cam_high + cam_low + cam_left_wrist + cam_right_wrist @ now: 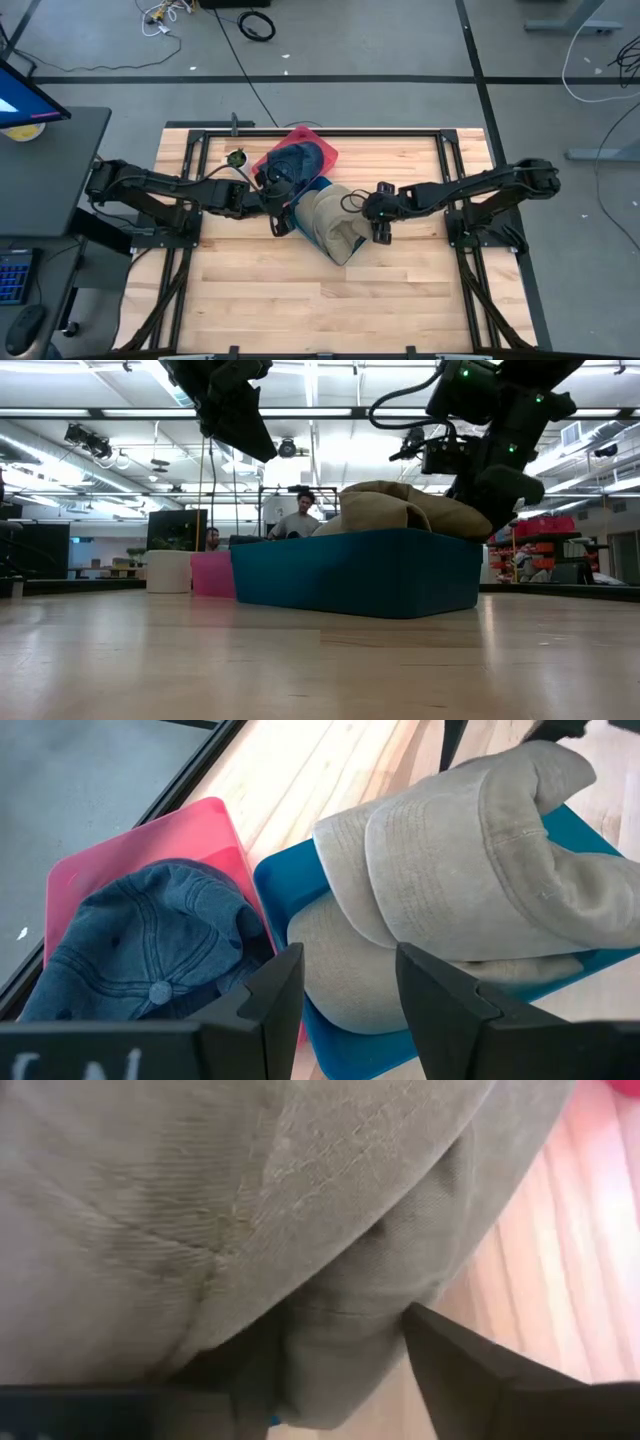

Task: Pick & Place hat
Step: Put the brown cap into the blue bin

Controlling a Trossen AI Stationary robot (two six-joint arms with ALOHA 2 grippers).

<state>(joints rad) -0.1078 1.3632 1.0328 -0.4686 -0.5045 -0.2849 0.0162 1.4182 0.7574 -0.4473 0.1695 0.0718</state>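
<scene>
The work surface was a light wooden table (260,290) of jointed planks, bordered by a black metal frame. Grey floor with dark tape lines and loose cables surrounded it, and a desk with a lit monitor (25,100) stood off the table's left side.

A blue bin (360,572) sat near the table centre, with a pink bin (130,845) just beside it. The tan hat (335,225) lay piled in the blue bin, bulging above its rim. A blue denim cap (150,955) lay in the pink bin.

The right gripper (382,228) was at the tan hat's right edge; in the right wrist view, its fingers (470,1370) stood spread with a fold of the tan fabric between them, and contact could not be confirmed. The left gripper (280,222) was positioned over the boundary between the two bins, with its fingers (275,995) parted and holding nothing.

In the low view, the room behind showed ceiling strip lights, shelving, and a person (298,515) beyond the bins; a white plant pot stood on the table beside the pink bin.
</scene>
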